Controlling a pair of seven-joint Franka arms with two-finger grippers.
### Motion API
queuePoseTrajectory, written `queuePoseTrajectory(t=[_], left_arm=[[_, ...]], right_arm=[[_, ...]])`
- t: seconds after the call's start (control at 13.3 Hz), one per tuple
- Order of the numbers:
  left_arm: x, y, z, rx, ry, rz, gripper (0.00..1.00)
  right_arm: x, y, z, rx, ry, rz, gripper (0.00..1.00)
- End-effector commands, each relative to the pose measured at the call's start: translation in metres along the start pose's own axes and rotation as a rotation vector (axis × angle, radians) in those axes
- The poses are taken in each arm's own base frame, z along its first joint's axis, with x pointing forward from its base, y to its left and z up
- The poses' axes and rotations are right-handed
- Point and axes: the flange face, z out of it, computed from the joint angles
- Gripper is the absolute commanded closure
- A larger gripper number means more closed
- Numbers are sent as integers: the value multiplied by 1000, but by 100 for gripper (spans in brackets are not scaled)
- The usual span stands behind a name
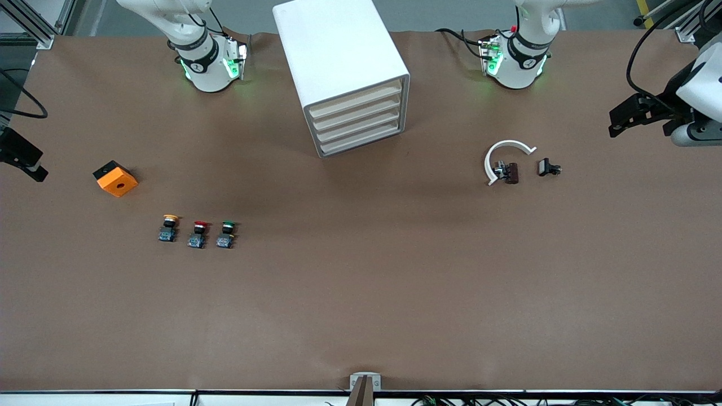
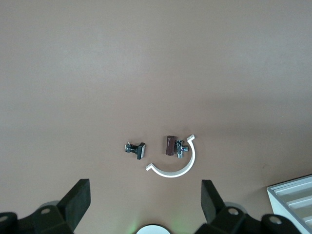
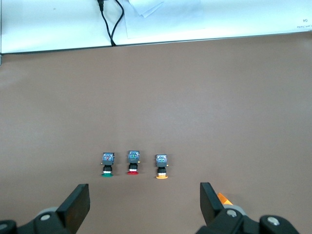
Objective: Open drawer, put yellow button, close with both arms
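Note:
The white cabinet (image 1: 338,51) stands between the two arm bases, and its corner (image 2: 294,200) shows in the left wrist view. Its top drawer (image 1: 356,100) is shut, like the three below it. The yellow button (image 1: 168,226) (image 3: 161,166) lies on its side toward the right arm's end of the table, first in a row with a red-capped (image 1: 197,233) and a green-capped button (image 1: 226,233). My right gripper (image 3: 143,201) hangs open and empty, high over the table at that end (image 1: 23,157). My left gripper (image 2: 145,196) is open and empty above the left arm's end (image 1: 623,119).
An orange block with a hole (image 1: 115,179) lies beside the button row, toward the right arm's end. Toward the left arm's end lie a white curved clip (image 1: 503,156), a small brown part (image 1: 511,172) and a small black part (image 1: 547,167).

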Motion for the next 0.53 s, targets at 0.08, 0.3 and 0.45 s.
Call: queuePoseTrajectory(t=[0.08, 0.3, 0.45], left_arm=[[-3, -2, -7, 13, -3, -7, 0], [1, -6, -1, 13, -12, -9, 0], [16, -10, 21, 13, -53, 13, 0]], right_arm=[[-11, -5, 6, 3, -129, -8, 0], [-15, 1, 7, 5, -161, 8, 0], [-15, 1, 7, 5, -163, 6, 0]])
